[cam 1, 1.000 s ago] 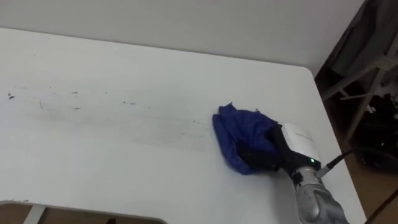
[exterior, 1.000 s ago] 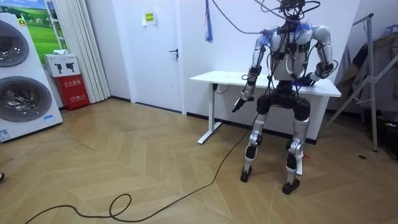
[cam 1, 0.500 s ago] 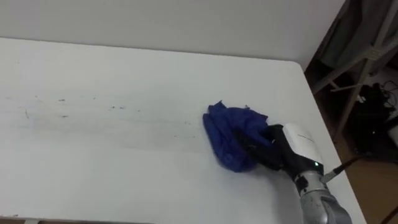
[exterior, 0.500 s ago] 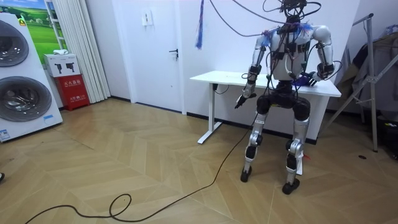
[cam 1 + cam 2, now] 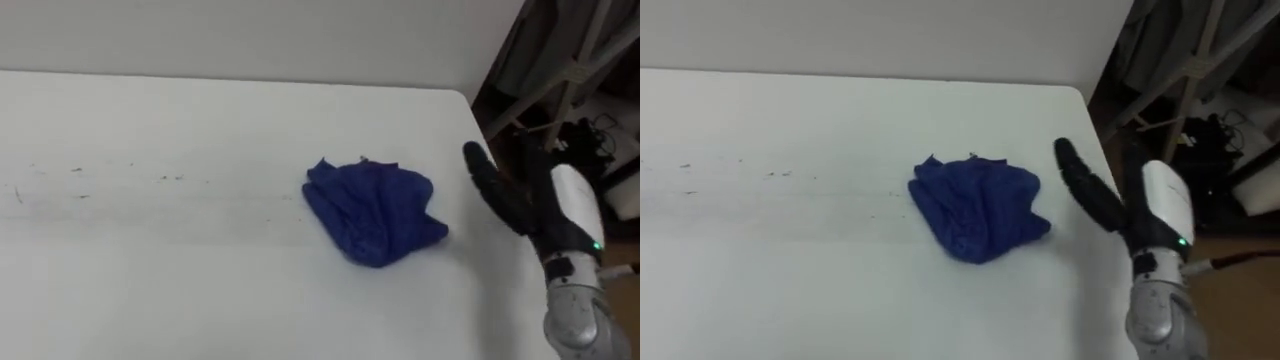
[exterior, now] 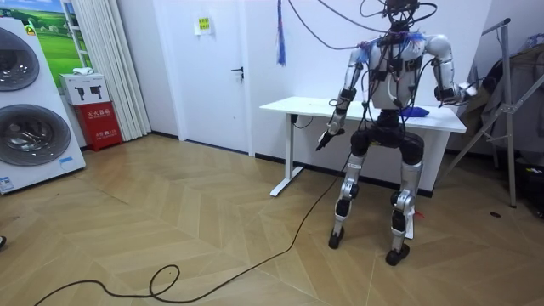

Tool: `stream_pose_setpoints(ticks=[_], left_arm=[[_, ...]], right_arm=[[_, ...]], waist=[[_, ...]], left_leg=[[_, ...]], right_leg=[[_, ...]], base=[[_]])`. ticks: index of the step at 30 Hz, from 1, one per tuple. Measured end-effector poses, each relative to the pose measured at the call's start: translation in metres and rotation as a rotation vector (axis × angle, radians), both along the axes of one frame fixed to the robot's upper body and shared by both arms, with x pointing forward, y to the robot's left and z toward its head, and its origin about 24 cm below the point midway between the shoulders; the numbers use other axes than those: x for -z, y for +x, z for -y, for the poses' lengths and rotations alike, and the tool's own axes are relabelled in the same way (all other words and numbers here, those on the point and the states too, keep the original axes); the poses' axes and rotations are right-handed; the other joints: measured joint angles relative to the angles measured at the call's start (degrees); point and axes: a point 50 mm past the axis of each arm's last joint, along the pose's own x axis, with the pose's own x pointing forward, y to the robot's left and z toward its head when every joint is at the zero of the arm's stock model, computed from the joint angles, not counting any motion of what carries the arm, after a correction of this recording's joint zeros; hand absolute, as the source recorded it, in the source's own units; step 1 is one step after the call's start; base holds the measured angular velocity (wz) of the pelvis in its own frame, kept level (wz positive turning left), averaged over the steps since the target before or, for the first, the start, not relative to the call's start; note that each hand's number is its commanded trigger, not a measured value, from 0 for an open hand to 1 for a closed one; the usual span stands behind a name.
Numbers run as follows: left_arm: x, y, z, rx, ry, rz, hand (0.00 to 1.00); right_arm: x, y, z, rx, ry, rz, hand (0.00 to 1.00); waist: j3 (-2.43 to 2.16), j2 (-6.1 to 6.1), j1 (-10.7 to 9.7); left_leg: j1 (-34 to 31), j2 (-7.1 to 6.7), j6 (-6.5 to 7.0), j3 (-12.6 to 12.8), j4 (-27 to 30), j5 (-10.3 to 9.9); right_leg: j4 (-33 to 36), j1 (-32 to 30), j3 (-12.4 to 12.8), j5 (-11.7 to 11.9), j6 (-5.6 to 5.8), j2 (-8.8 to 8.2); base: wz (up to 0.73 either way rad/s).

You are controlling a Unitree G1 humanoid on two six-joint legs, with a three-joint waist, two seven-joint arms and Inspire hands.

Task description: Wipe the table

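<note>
Lets go of the blue cloth (image 5: 372, 210) and pulls away to the right; half a second back, clamped on its right side, now clear of it; leaves the cloth bunched in a heap on the white table (image 5: 150, 290), right of centre, touching nothing but the tabletop; reads as the end of a stroke or a pause to regrip, not a finished job; faint dark specks and streaks (image 5: 80, 172) still there well off to the left, not yet reached by the cloth; so, on that showing, more wiping to do, and a fresh grasp needed first.

Right hand (image 5: 512, 198) raised over the table's right edge, near the cloth but apart from it; fingers (image 5: 485, 170) stretched out and spread wide apart, pointing up and to the far left, holding nothing; white back of the hand turned to the right, forearm rising from the lower right corner.

In the room view, standing upright at the table, right arm bent out toward the room view's right; left hand (image 6: 322, 141) hanging low by the table's left end, idle.
</note>
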Motion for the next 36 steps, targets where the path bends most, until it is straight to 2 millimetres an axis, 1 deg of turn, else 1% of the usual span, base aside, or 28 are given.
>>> stream_pose_setpoints(ticks=[2,3,4,5,6,8,9,11,12,13,14,15,17,18,20,21,22,24,26,27,29,30,31,32,33,34,35,36], left_arm=[[-0.002,-0.008,-0.005,-0.029,0.014,-0.01,0.0],[-0.002,-0.009,-0.006,-0.036,0.016,-0.01,0.0],[-0.003,-0.01,-0.009,-0.055,0.02,-0.008,0.0],[-0.004,-0.013,-0.013,-0.078,0.026,-0.009,0.0],[-0.004,-0.015,-0.015,-0.088,0.03,-0.014,0.0],[-0.006,-0.02,-0.023,-0.111,0.049,-0.022,0.0],[-0.007,-0.022,-0.024,-0.117,0.052,-0.026,0.0],[-0.007,-0.03,-0.027,-0.147,0.06,-0.046,0.0],[-0.007,-0.032,-0.028,-0.157,0.061,-0.054,0.0],[-0.007,-0.033,-0.029,-0.167,0.064,-0.065,0.0],[-0.007,-0.031,-0.03,-0.172,0.066,-0.059,0.0],[-0.007,-0.03,-0.031,-0.175,0.067,-0.055,0.0],[-0.008,-0.031,-0.032,-0.186,0.068,-0.057,0.0],[-0.007,-0.031,-0.032,-0.189,0.065,-0.059,0.0],[-0.005,-0.033,-0.031,-0.195,0.05,-0.078,0.0],[-0.004,-0.033,-0.03,-0.197,0.043,-0.087,0.0],[-0.002,-0.035,-0.029,-0.202,0.034,-0.103,0.0],[0.001,-0.035,-0.025,-0.201,0.02,-0.117,0.0],[0.007,-0.037,-0.017,-0.176,-0.003,-0.162,0.0],[0.008,-0.038,-0.015,-0.18,-0.01,-0.169,0.0],[0.013,-0.038,-0.007,-0.158,-0.024,-0.203,0.0],[0.014,-0.038,-0.006,-0.151,-0.026,-0.204,0.0],[0.014,-0.038,-0.003,-0.141,-0.024,-0.209,0.0],[0.015,-0.034,0.0,-0.137,-0.022,-0.198,0.0],[0.016,-0.032,0.002,-0.136,-0.021,-0.193,0.0],[0.017,-0.03,0.005,-0.126,-0.018,-0.195,0.0],[0.02,-0.028,0.009,-0.114,-0.018,-0.203,0.0],[0.02,-0.027,0.011,-0.104,-0.016,-0.206,0.0]], right_arm=[[-0.003,-0.007,0.024,0.117,0.038,0.036,0.0],[-0.003,-0.01,0.031,0.146,0.045,0.037,0.0],[0.002,-0.018,0.046,0.215,0.061,0.022,0.0],[0.011,-0.028,0.061,0.297,0.086,-0.01,0.0],[0.016,-0.034,0.068,0.338,0.096,-0.026,0.0],[0.035,-0.06,0.093,0.496,0.135,-0.107,0.0],[0.04,-0.066,0.098,0.535,0.149,-0.127,0.0],[0.064,-0.099,0.112,0.697,0.215,-0.244,0.0],[0.069,-0.107,0.114,0.733,0.229,-0.273,0.0],[0.079,-0.125,0.115,0.792,0.256,-0.327,0.0],[0.089,-0.145,0.115,0.853,0.293,-0.383,0.0],[0.094,-0.154,0.115,0.885,0.317,-0.412,0.0],[0.108,-0.185,0.11,0.979,0.384,-0.528,0.0],[0.11,-0.193,0.109,0.995,0.393,-0.554,0.0],[0.121,-0.227,0.1,1.055,0.437,-0.679,0.0],[0.124,-0.235,0.096,1.063,0.45,-0.716,0.0],[0.13,-0.254,0.086,1.079,0.477,-0.801,0.0],[0.141,-0.272,0.065,1.069,0.518,-0.933,0.0],[0.156,-0.291,0.03,0.996,0.572,-1.115,0.0],[0.159,-0.292,0.022,0.986,0.596,-1.14,0.0],[0.169,-0.288,-0.002,0.943,0.667,-1.182,0.0],[0.17,-0.286,-0.005,0.933,0.674,-1.183,0.0],[0.172,-0.282,-0.009,0.899,0.668,-1.197,0.0],[0.173,-0.274,-0.01,0.846,0.639,-1.214,0.0],[0.174,-0.268,-0.01,0.813,0.618,-1.219,0.0],[0.175,-0.256,-0.009,0.732,0.564,-1.229,0.0],[0.176,-0.241,-0.009,0.653,0.508,-1.23,0.0],[0.176,-0.232,-0.008,0.614,0.481,-1.225,0.0]], waist=[[0.4,-0.66,-1.5],[0.51,-0.87,-1.8],[0.58,-1.03,-2.5],[0.38,-1.41,-2.6],[0.32,-1.65,-2.7],[0.2,-2.37,-3.3],[0.07,-2.57,-3.6],[-0.11,-2.75,-4.1],[-0.1,-2.8,-4.3],[-0.09,-2.79,-4.7],[-0.1,-2.74,-4.7],[-0.13,-2.81,-4.7],[-0.12,-2.75,-4.9],[-0.12,-2.84,-5.1],[-0.33,-2.58,-5.3],[-0.44,-2.38,-5.3],[-0.51,-2.27,-5.5],[-0.63,-2.0,-5.4],[-0.68,-1.56,-5.4],[-0.7,-1.53,-5.4],[-0.55,-0.94,-5.6],[-0.49,-0.76,-5.6],[-0.6,-0.1,-5.4],[-0.56,0.56,-5.2],[-0.4,0.71,-5.1],[-0.2,1.16,-4.6],[-0.12,1.92,-4.0],[-0.02,2.27,-3.9]], left_leg=[[-0.2,0.0,-0.01,0.0,0.1,0.0],[-0.2,0.0,-0.01,0.0,0.1,0.0],[-0.3,0.01,-0.01,-0.1,0.0,-0.1],[-0.3,0.0,-0.05,-0.1,-0.1,-0.1],[-0.2,0.01,-0.06,-0.1,-0.1,-0.2],[-0.3,0.0,-0.01,0.0,0.0,-0.2],[-0.2,0.0,-0.01,0.1,0.0,-0.2],[0.0,0.07,0.0,0.9,0.1,-0.3],[0.2,0.1,0.0,1.3,0.1,-0.3],[0.2,0.12,-0.01,1.3,0.1,-0.4],[0.1,0.14,0.01,1.3,0.1,-0.7],[0.1,0.14,0.03,1.4,0.1,-0.8],[0.1,0.13,0.05,1.6,0.0,-1.0],[0.1,0.14,0.05,1.6,0.0,-1.1],[0.2,0.16,0.02,1.6,0.2,-1.2],[0.2,0.19,0.01,1.7,0.2,-1.2],[0.2,0.23,-0.01,1.7,0.3,-1.3],[0.2,0.26,-0.02,1.6,0.4,-1.3],[0.3,0.54,-0.14,1.6,1.2,-1.9],[0.4,0.6,-0.14,1.7,1.3,-1.9],[1.0,0.58,-0.09,2.0,1.3,-2.0],[1.1,0.58,-0.1,2.0,1.4,-2.0],[1.3,0.59,-0.11,2.0,1.3,-2.1],[1.4,0.59,-0.08,2.1,1.3,-2.2],[1.4,0.58,-0.08,2.1,1.3,-2.2],[1.4,0.6,-0.06,2.1,1.3,-2.2],[1.4,0.61,-0.07,2.1,1.3,-2.2],[1.4,0.61,-0.08,2.1,1.3,-2.2]], right_leg=[[0.1,-0.2,-0.1,-0.3,-0.05,-0.08],[0.1,-0.2,0.0,-0.4,-0.04,-0.08],[0.1,-0.2,0.0,-0.5,-0.01,-0.07],[0.1,-0.2,0.2,-0.6,0.0,0.02],[0.1,-0.2,0.2,-0.6,-0.01,0.04],[0.1,-0.2,0.3,-0.6,-0.01,0.04],[0.2,-0.2,0.3,-0.6,-0.02,0.04],[0.5,-0.3,0.6,-0.6,-0.03,0.04],[0.7,-0.3,0.7,-0.6,-0.04,0.04],[0.9,-0.4,0.7,-0.7,-0.01,0.04],[1.2,-0.6,0.8,-0.8,0.0,0.03],[1.3,-0.6,0.9,-0.8,0.0,0.03],[1.5,-0.8,1.1,-0.8,-0.01,0.03],[1.5,-0.8,1.2,-0.8,-0.02,0.03],[1.4,-0.6,1.3,-0.8,-0.02,0.07],[1.4,-0.6,1.3,-0.8,-0.03,0.09],[1.4,-0.6,1.3,-0.8,-0.05,0.12],[1.4,-0.6,1.3,-0.8,-0.05,0.12],[1.3,-0.1,1.4,-0.8,-0.11,0.4],[1.3,0.0,1.5,-0.8,-0.14,0.47],[1.1,0.5,1.6,-0.6,-0.24,0.53],[1.1,0.6,1.5,-0.6,-0.24,0.53],[1.1,0.8,1.6,-0.6,-0.23,0.55],[1.1,0.9,1.7,-0.6,-0.23,0.56],[1.1,0.9,1.7,-0.6,-0.23,0.54],[1.1,0.8,1.7,-0.6,-0.23,0.57],[1.1,0.8,1.7,-0.6,-0.22,0.6],[1.1,0.7,1.7,-0.6,-0.22,0.6]], base=[[0.0],[0.06],[0.04],[0.03],[0.0],[0.0],[0.0],[-0.09],[-0.1],[-0.05],[0.0],[-0.06],[-0.07],[0.0],[0.0],[-0.03],[0.0],[0.0],[-0.02],[-0.08],[-0.05],[0.0],[0.0],[0.0],[0.0],[0.0],[0.0],[0.0]])
